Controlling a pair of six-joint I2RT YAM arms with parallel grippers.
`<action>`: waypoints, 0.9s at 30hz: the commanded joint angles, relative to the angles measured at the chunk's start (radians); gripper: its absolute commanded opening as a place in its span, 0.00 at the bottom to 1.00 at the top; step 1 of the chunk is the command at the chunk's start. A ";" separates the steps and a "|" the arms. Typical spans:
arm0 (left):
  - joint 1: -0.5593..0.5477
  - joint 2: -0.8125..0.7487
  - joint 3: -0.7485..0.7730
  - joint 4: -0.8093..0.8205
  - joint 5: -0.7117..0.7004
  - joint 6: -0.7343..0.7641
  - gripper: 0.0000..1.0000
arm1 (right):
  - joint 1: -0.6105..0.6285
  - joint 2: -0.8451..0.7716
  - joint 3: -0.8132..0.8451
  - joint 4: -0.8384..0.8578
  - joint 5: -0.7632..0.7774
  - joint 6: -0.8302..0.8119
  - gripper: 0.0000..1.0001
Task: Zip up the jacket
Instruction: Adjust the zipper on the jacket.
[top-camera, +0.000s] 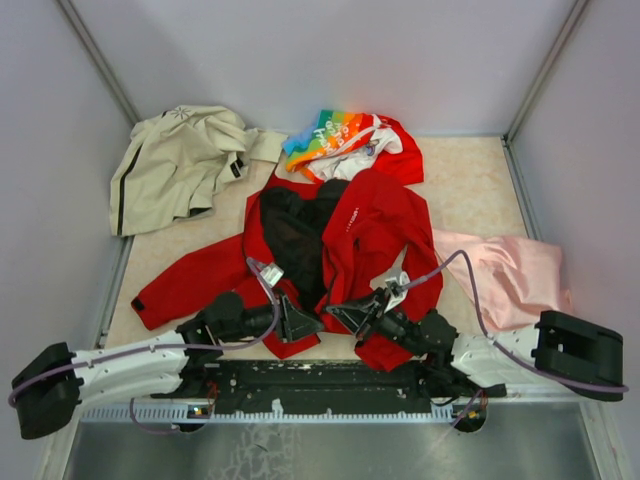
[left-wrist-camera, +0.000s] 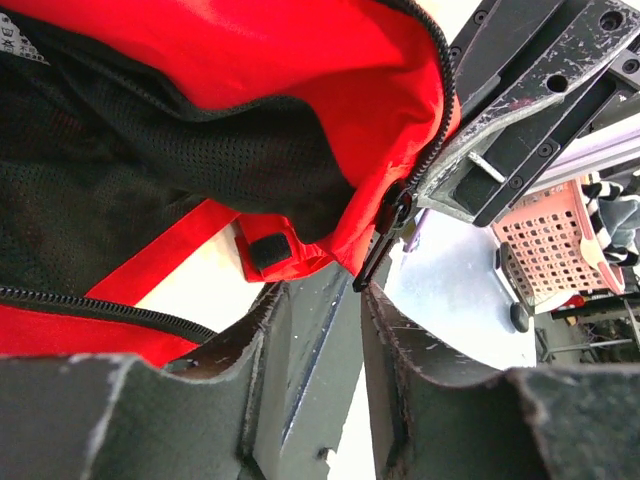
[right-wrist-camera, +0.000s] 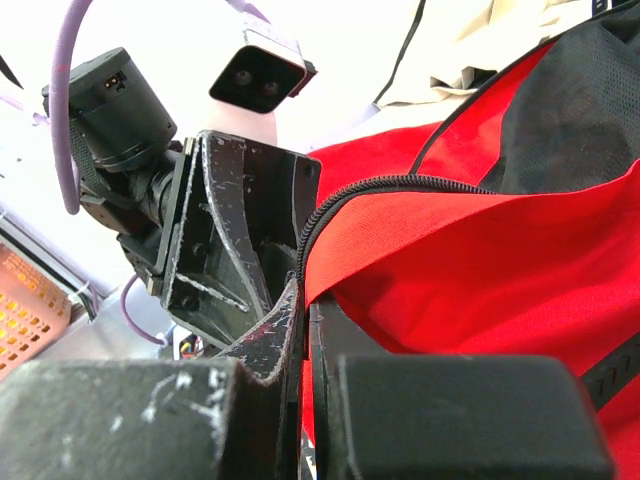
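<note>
The red jacket (top-camera: 370, 225) lies open on the table with its black lining (top-camera: 300, 235) showing. My right gripper (top-camera: 342, 313) is shut on the jacket's zipper edge (right-wrist-camera: 340, 195) at the lower hem, and the red cloth is pinched between its fingers (right-wrist-camera: 306, 300). My left gripper (top-camera: 305, 322) is open just left of it, facing it. In the left wrist view the black zipper slider and pull (left-wrist-camera: 385, 235) hang from the hem, with the pull's tip just above the right fingertip at the gap of the open gripper (left-wrist-camera: 322, 295).
A beige jacket (top-camera: 180, 160) lies at the back left, a rainbow-printed garment (top-camera: 345, 140) at the back middle and a pink cloth (top-camera: 510, 275) at the right. Grey walls enclose the table. A pink basket (left-wrist-camera: 550, 240) shows beyond the table's near edge.
</note>
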 joint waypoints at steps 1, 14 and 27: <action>-0.005 0.018 0.022 0.073 0.035 -0.018 0.35 | -0.004 0.003 -0.065 0.129 0.044 -0.015 0.00; -0.010 -0.047 0.027 0.053 0.031 -0.050 0.34 | -0.005 0.025 -0.064 0.130 0.057 -0.026 0.00; -0.010 -0.069 0.020 0.074 0.007 -0.071 0.33 | -0.005 0.051 -0.067 0.169 0.053 -0.020 0.00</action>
